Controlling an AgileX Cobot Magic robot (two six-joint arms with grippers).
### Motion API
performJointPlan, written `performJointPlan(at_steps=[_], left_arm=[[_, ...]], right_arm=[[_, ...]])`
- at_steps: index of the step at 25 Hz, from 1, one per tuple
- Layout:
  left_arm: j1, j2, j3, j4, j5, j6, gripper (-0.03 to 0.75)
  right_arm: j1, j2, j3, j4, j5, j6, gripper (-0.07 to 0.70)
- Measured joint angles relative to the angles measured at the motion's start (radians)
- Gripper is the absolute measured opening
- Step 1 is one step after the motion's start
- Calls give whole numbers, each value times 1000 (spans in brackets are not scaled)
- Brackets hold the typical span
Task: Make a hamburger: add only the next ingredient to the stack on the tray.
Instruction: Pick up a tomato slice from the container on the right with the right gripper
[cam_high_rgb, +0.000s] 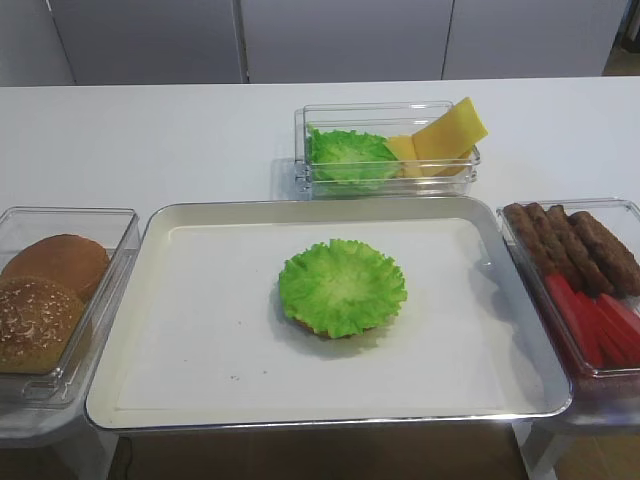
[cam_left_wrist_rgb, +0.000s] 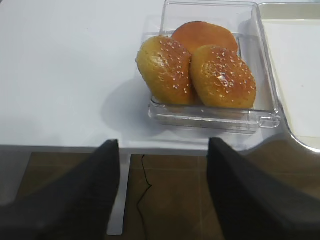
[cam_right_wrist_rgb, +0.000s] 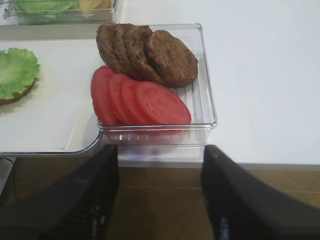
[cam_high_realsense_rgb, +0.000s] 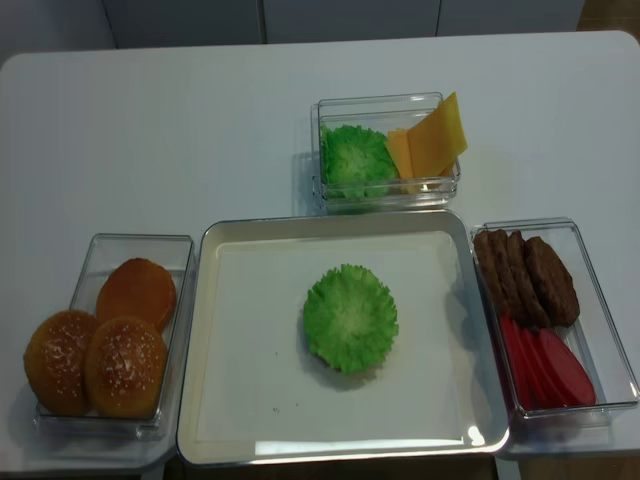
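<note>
The stack lies in the middle of the tray: a ruffled green lettuce leaf over a thin brown bun base, also at the left edge of the right wrist view. Several red tomato slices lean in a row at the near end of the clear box on the right. My right gripper hangs open and empty above table height, just in front of that box. My left gripper is open and empty too, in front of the bun box.
Brown meat patties fill the far end of the tomato box. A clear box left of the tray holds whole buns. Behind the tray a box holds lettuce leaves and yellow cheese slices.
</note>
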Motion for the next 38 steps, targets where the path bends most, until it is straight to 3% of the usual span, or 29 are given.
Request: performJointPlan(at_steps=[15, 38], left_arm=[[0, 0, 0, 0, 0, 0, 411], [0, 0, 0, 0, 0, 0, 411]], right_arm=[[0, 0, 1, 0, 0, 1, 308], [0, 0, 1, -19, -1, 14, 313]])
